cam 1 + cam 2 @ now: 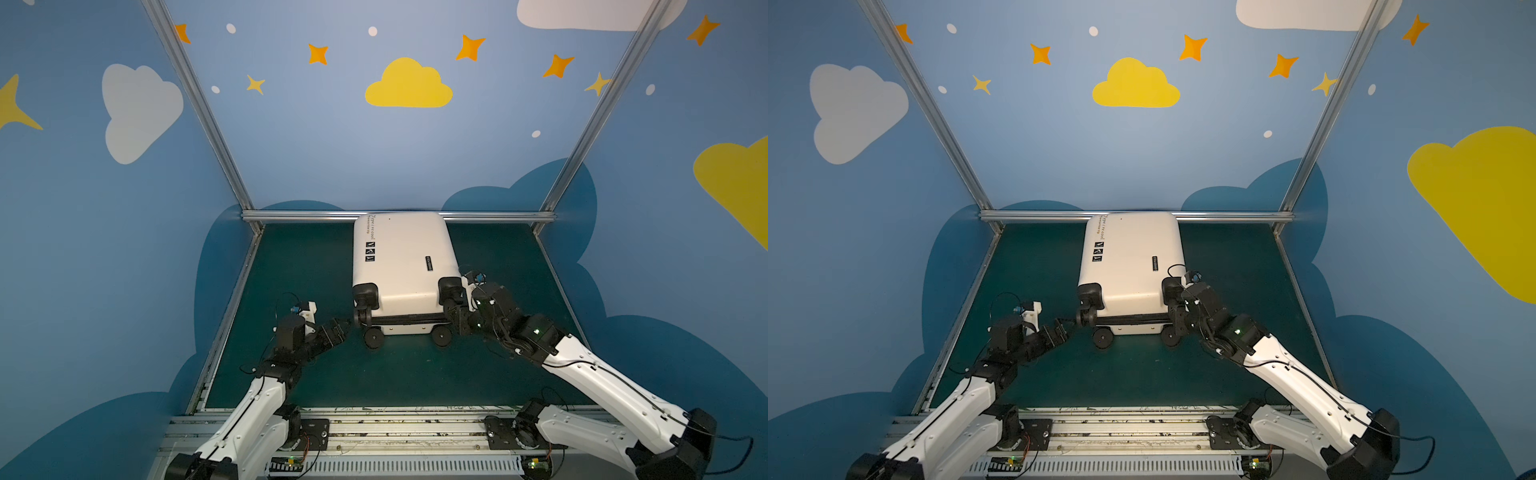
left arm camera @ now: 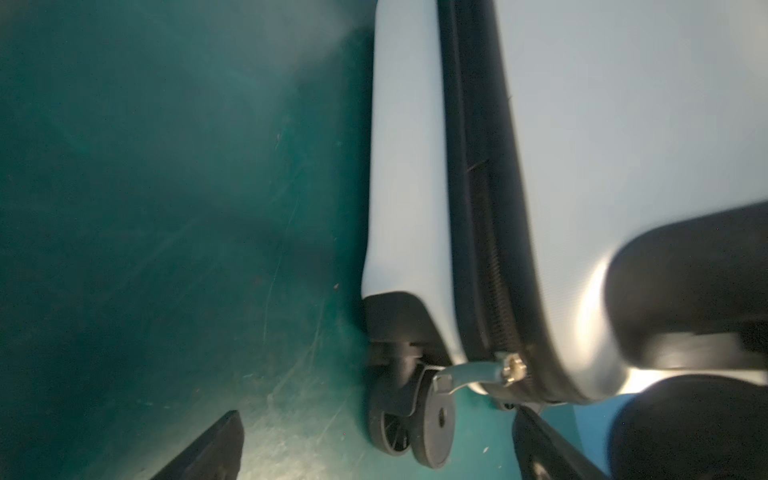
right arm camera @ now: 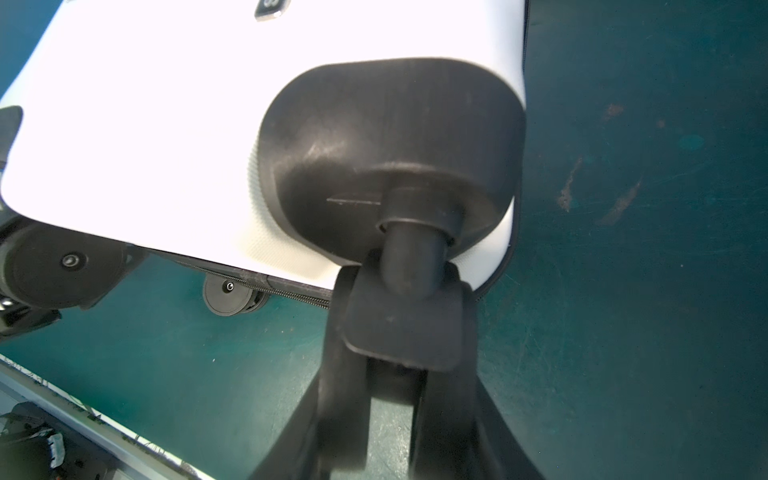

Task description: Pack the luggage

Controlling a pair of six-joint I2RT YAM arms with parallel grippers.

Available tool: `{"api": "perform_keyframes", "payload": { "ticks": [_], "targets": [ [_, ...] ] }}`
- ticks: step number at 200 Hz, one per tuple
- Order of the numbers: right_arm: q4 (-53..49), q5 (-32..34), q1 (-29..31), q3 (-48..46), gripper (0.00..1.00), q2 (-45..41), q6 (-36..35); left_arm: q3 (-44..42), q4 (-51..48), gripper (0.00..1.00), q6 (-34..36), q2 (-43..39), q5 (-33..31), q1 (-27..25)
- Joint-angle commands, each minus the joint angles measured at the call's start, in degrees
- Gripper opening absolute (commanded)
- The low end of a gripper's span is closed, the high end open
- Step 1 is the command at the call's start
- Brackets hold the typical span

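Green worktop point(image 1: 299, 270); luggage point(image 1: 401, 257) lies flat mid-frame in both top views, halves together, wheels toward lower edge. Right gripper point(image 1: 452, 318) jaws clamped on right caster point(image 3: 401, 328). Left gripper point(image 1: 344, 327) jaws wide open, just left of left caster point(image 1: 365, 297)

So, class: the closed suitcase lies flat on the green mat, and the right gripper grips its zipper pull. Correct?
No: the right gripper grips a wheel caster of the luggage, not the zipper pull, as the right wrist view shows. The rest holds.
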Motion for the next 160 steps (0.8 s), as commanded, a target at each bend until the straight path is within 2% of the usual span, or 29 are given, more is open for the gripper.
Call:
{"api": "perform_keyframes", "payload": {
  "ticks": [1,25,49,76,97,131,160],
  "targets": [
    [2.15,-3.76,1.68,-0.15,0.00,-3.13,-3.88,-1.70,5.15,0.99,2.00,1.19,-1.74,-1.44],
    [2.50,-3.63,1.75,-1.29,0.00,-3.74,-3.52,-3.51,8.95,0.97,3.87,2.66,-3.57,-3.78],
    [2.64,-3.50,1.72,-2.23,0.00,-4.12,-3.27,-3.48,10.64,0.89,6.88,5.43,-4.41,-5.78],
    [2.60,-3.33,1.87,-2.85,0.00,-4.43,-2.79,-4.88,15.06,0.76,9.03,7.94,-4.90,-7.22],
    [2.60,-3.24,1.86,-3.15,0.00,-4.71,-2.74,-6.53,18.10,0.75,10.24,8.54,-4.88,-7.89],
    [2.78,-2.84,1.87,-3.77,0.00,-5.39,-2.39,-10.12,21.60,0.72,11.83,4.32,-7.87,-9.47],
    [2.95,-2.88,1.86,-4.13,0.00,-6.12,-2.33,-10.70,17.66,0.69,13.44,-3.63,-10.35,-10.23]
  ]
}}
